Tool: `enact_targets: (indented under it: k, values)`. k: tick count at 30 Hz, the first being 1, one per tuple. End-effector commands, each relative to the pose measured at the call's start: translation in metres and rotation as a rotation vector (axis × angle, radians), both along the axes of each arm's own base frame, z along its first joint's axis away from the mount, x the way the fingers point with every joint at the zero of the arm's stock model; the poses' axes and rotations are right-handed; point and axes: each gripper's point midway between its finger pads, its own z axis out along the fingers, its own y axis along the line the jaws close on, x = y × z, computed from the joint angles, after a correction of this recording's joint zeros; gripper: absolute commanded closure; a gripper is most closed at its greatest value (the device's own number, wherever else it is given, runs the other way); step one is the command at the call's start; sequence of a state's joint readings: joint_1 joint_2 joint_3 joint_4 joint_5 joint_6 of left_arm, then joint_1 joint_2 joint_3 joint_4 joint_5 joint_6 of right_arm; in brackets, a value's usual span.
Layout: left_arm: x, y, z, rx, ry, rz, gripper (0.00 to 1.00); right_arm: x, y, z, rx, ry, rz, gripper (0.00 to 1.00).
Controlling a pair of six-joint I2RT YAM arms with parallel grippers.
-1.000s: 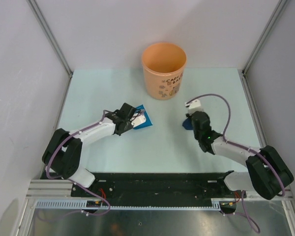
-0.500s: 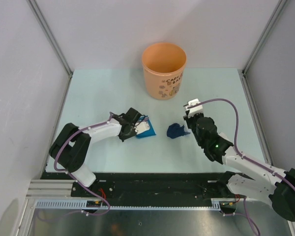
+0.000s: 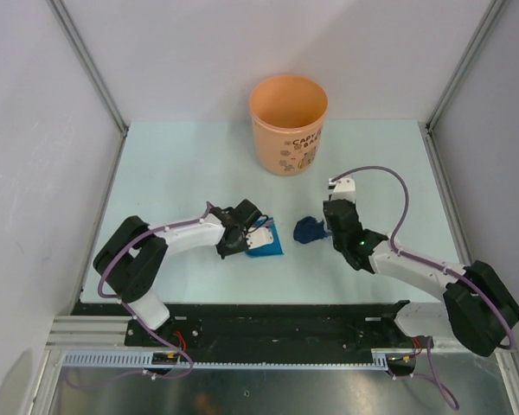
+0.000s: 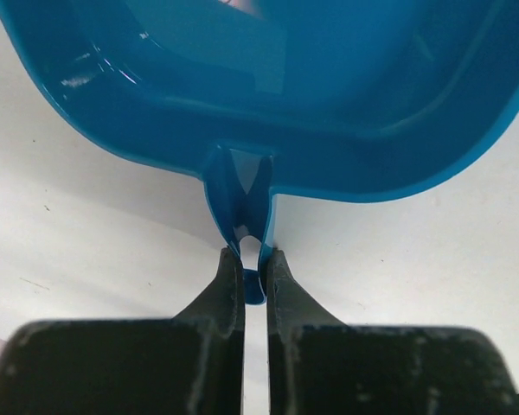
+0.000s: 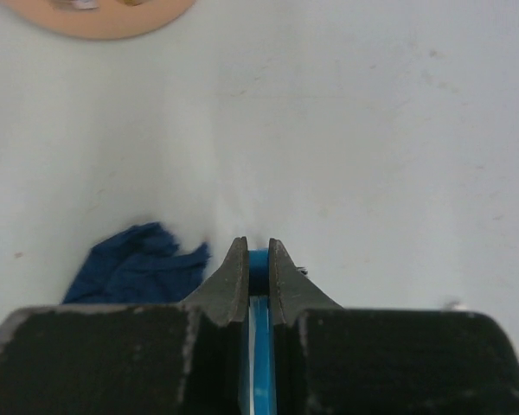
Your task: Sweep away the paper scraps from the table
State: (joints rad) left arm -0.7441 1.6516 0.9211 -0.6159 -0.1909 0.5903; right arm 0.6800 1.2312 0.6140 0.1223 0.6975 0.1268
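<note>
Bench (image 3: pixel 169 164): flat, pale mint-green, matte, with a few faint scuffs in the wrist views. Plain grey walls (image 3: pixel 35 130) close it in on three sides, and bare metal posts (image 3: pixel 91 69) stand at the two far corners. A black rail (image 3: pixel 277 322) runs along the near edge, in front of the arm bases.

Edges and free room: an orange bucket (image 3: pixel 288 130) stands upright, mouth open, at the middle of the far edge. Bare bench lies to either side of it and across the far left corner. Both arms work in the middle band, well clear of the side edges.

Left claw (image 4: pixel 253 264): clenched on the thin handle tab of a blue dustpan (image 3: pixel 266 245), which sits low on the bench with its pan pointing away from the claw, toward the right arm.

Right claw (image 5: pixel 258 259): clenched on a thin blue handle (image 5: pixel 259 346). Only the strip between the fingers shows, so I cannot tell what the rest of it is.

Task item: one dark blue crumpled paper scrap (image 3: pixel 308 230) lies on the bench between the dustpan and the right claw. It is just beside the claw tip and near the pan, with a narrow gap to the pan.

Writing: dark print on the bucket wall, "CAP…" above "BA…". The rest curves out of sight. Small cartoon figures sit below it, too small to make out.
</note>
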Motion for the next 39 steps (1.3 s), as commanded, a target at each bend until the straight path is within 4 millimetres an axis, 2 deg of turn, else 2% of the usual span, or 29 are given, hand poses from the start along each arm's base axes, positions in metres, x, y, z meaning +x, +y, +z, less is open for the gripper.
enact_targets:
  k: [1, 2, 5, 6, 7, 8, 11, 12, 13, 14, 17, 21, 25, 28, 33, 34, 36, 37, 39]
  values:
    - [-0.014, -0.011, -0.006, -0.023, 0.087, -0.022, 1.00, -0.001, 0.067, 0.005, 0.231, -0.011, 0.142, 1.00]
    - [-0.013, -0.012, -0.006, -0.023, 0.088, -0.026, 1.00, -0.004, 0.086, 0.012, 0.273, -0.034, 0.199, 1.00]
    - [-0.010, -0.013, -0.005, -0.013, 0.085, -0.026, 1.00, -0.011, 0.119, 0.027, 0.335, -0.071, 0.291, 1.00]
    - [-0.007, -0.013, -0.002, -0.007, 0.074, -0.024, 0.99, -0.010, 0.119, 0.029, 0.328, -0.075, 0.282, 1.00]
    - [-0.006, -0.012, 0.000, -0.002, 0.066, -0.020, 0.94, -0.006, 0.114, 0.032, 0.304, -0.075, 0.238, 1.00]
    - [-0.004, -0.013, 0.005, -0.010, 0.050, -0.017, 0.75, -0.005, 0.110, 0.030, 0.284, -0.070, 0.218, 1.00]
    - [-0.003, -0.014, 0.020, -0.045, 0.010, -0.017, 0.52, -0.005, 0.096, 0.027, 0.222, -0.065, 0.174, 1.00]
    - [-0.004, -0.013, 0.022, -0.060, 0.010, -0.020, 0.48, -0.005, 0.093, 0.028, 0.214, -0.065, 0.170, 1.00]
    - [-0.008, -0.018, 0.024, -0.101, 0.030, -0.035, 0.34, -0.006, 0.091, 0.027, 0.203, -0.061, 0.166, 1.00]
    - [-0.010, -0.022, 0.025, -0.136, 0.045, -0.047, 0.29, -0.006, 0.091, 0.027, 0.199, -0.059, 0.170, 1.00]
    - [-0.007, -0.029, 0.023, -0.266, 0.068, -0.044, 0.24, -0.008, 0.095, 0.030, 0.200, -0.060, 0.200, 1.00]
    - [0.006, -0.019, 0.016, -0.375, 0.077, 0.033, 0.21, -0.009, 0.099, 0.032, 0.210, -0.060, 0.223, 1.00]
    - [-0.001, -0.014, 0.003, -0.376, 0.089, 0.014, 0.24, -0.009, 0.101, 0.032, 0.220, -0.063, 0.227, 1.00]
    - [0.003, -0.004, -0.012, -0.319, 0.073, 0.049, 0.29, -0.007, 0.099, 0.032, 0.216, -0.069, 0.216, 1.00]
    - [0.008, -0.010, -0.020, -0.323, 0.102, 0.067, 0.58, -0.005, 0.093, 0.031, 0.199, -0.067, 0.204, 1.00]
    - [0.008, -0.011, -0.020, -0.323, 0.103, 0.065, 0.70, -0.006, 0.092, 0.032, 0.199, -0.068, 0.201, 1.00]
    - [0.002, -0.007, -0.022, -0.312, 0.114, 0.053, 0.83, -0.007, 0.089, 0.034, 0.194, -0.067, 0.194, 1.00]
    - [0.001, -0.004, -0.021, -0.305, 0.110, 0.052, 1.00, -0.008, 0.087, 0.034, 0.194, -0.068, 0.189, 1.00]
    - [0.000, 0.006, -0.016, -0.270, 0.085, 0.063, 1.00, -0.008, 0.082, 0.036, 0.187, -0.074, 0.179, 1.00]
